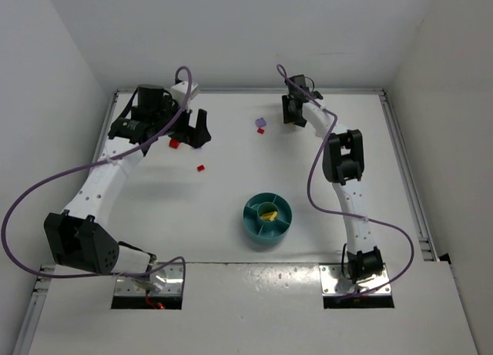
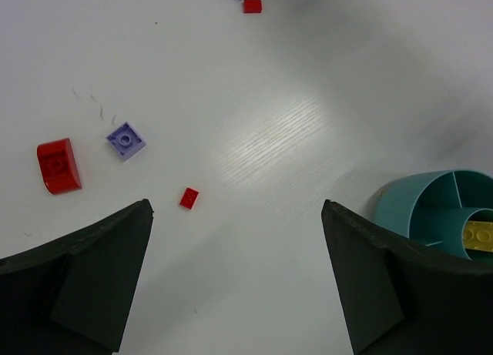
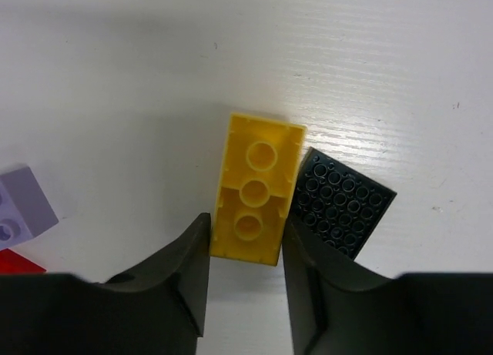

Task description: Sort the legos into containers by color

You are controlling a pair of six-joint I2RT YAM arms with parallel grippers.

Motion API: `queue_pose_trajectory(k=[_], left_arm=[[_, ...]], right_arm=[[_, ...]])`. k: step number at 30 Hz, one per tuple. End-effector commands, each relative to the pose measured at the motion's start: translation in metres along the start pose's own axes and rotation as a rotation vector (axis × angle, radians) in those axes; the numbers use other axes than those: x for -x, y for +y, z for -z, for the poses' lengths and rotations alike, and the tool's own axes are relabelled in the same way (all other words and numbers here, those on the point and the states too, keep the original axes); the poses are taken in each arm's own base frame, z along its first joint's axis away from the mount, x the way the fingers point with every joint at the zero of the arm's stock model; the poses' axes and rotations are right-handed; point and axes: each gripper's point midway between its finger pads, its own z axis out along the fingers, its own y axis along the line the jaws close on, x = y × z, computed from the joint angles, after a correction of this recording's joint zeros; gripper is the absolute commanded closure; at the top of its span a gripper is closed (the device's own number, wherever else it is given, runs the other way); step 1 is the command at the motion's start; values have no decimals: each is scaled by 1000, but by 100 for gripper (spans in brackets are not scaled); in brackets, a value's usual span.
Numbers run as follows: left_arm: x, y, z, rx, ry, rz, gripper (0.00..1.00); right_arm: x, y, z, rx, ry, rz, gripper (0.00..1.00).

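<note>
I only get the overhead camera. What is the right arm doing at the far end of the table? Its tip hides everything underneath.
Observer: Its wrist camera shows the right fingers sitting against both long sides of a yellow rectangular plastic brick on the table.
Operator: Is anything else under there?
Observer: A black studded plastic plate lies flat right beside the brick, apparently touching it.
Operator: Which way up is the brick?
Observer: Upside down, with its hollow underside facing the camera.
</note>
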Motion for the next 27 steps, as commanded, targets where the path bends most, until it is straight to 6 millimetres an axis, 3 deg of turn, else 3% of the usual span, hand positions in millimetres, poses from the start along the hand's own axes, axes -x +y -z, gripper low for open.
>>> queue_pose_trajectory(k=[1,3,5,6,7,8,9,11,12,14,15,16,19,24,27], left_arm=[[14,-2,9,-9,-63,-3,3],[14,-2,10,-8,-73,-7,3],[18,-3,11,-6,-94,-7,3],[19,-4,14,-4,-113,-7,3],[20,-7,16,-14,-125,-12,3],[20,-8,17,-13,-135,-8,3],[19,-9,20,-22,-139,-5,3],[15,-17,22,-61,-146,-10,1],[20,-21,27,-77,-167,-21,1],[12,-29,27,-130,-163,-16,1],[11,-31,26,-150,-167,-19,1],[7,-36,26,-172,-166,-8,1],[4,-52,24,-278,-165,7,1],[-7,-89,25,-547,-124,62,1],[-5,-105,30,-644,-125,88,3]], right_arm=[[-1,5,4,28,2,8,67],[4,9,15,55,-14,6,73],[5,11,41,86,-24,15,87],[-15,6,41,92,-2,9,90],[-14,10,54,131,-20,19,92],[8,11,92,161,-97,36,92],[-15,13,97,184,-73,52,94],[-22,27,129,302,-107,120,94],[-31,31,159,356,-131,153,94],[-39,49,193,504,-182,244,94],[-55,53,201,547,-171,271,94],[-61,61,227,623,-182,298,94],[-87,82,262,822,-139,352,94],[-112,110,335,1143,-239,503,94],[-125,123,360,1267,-258,535,92]])
